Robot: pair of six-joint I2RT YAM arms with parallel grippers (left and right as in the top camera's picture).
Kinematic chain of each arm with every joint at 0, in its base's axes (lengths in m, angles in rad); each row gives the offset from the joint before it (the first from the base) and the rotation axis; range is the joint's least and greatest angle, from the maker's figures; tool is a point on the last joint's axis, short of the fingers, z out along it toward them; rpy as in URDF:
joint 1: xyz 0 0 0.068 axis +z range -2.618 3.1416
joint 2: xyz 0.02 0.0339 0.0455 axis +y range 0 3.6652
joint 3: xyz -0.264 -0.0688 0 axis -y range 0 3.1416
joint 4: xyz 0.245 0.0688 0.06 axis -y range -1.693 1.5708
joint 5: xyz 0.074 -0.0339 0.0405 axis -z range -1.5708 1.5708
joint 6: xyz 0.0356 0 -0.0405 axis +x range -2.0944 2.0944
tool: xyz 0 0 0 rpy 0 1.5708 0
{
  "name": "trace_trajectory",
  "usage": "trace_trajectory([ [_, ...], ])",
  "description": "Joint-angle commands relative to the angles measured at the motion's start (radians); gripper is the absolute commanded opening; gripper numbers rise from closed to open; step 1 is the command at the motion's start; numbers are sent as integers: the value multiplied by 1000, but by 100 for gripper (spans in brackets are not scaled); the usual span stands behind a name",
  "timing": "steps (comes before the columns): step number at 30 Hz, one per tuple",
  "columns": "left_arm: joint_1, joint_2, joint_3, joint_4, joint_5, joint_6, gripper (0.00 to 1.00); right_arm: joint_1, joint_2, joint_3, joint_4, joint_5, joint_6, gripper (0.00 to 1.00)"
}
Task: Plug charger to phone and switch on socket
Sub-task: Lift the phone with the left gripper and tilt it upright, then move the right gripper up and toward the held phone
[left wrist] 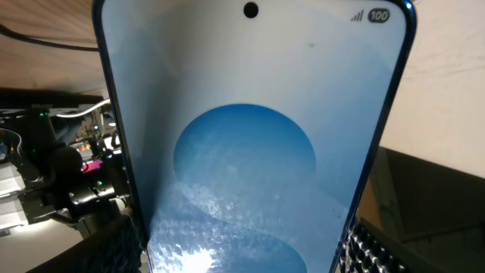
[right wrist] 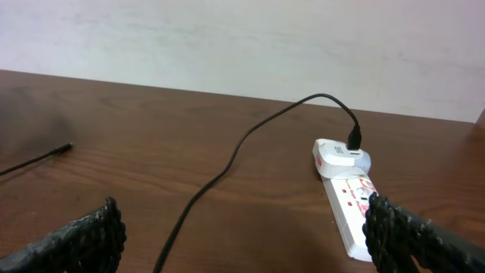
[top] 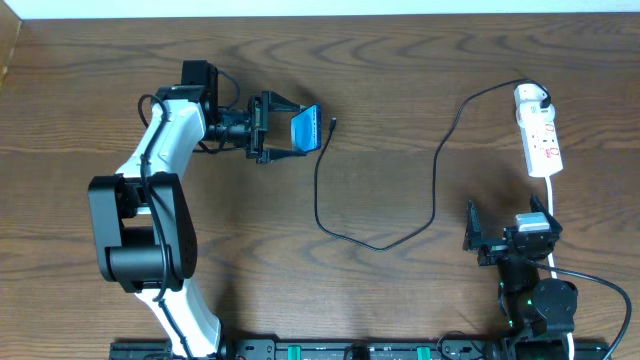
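1. the phone (top: pixel 306 128) is up off the table (top: pixel 400 60), left of centre, gripped by the left claw (top: pixel 298 130). its jaws are closed on the phone's two long sides.
2. in the left wrist view the phone's (left wrist: pixel 250 152) lit blue screen fills the frame and faces back toward the arm. there is a camera dot at its top edge.
3. the black charger cable (top: pixel 434 190) has its small plug tip just beside the phone's outer end. the overhead view does not show whether they touch.
4. from there the cable loops down across the table's middle, then climbs to the right.
5. its other end goes into a white adapter (top: pixel 530 97) seated in the far end of the socket strip (top: pixel 543 140).
6. the strip lies at the right side of the table, its white cord trailing toward the right arm.
7. the right wrist view shows the strip (right wrist: pixel 348 205), the adapter (right wrist: pixel 341 155) and the cable (right wrist: pixel 227 165). the switch position is too small to tell.
8. the right claw (top: pixel 478 235) sits near the strip, spread wide and empty.
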Motion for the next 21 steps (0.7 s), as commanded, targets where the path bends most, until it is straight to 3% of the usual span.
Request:
trace_trajectory([
  [1, -2, -30, 17, 1, 59, -9, 67, -6, -2, -2, -4, -6, 9, 99],
  [21, -2, -30, 17, 3, 58, -9, 67, -6, -2, -2, 23, 31, 22, 99],
])
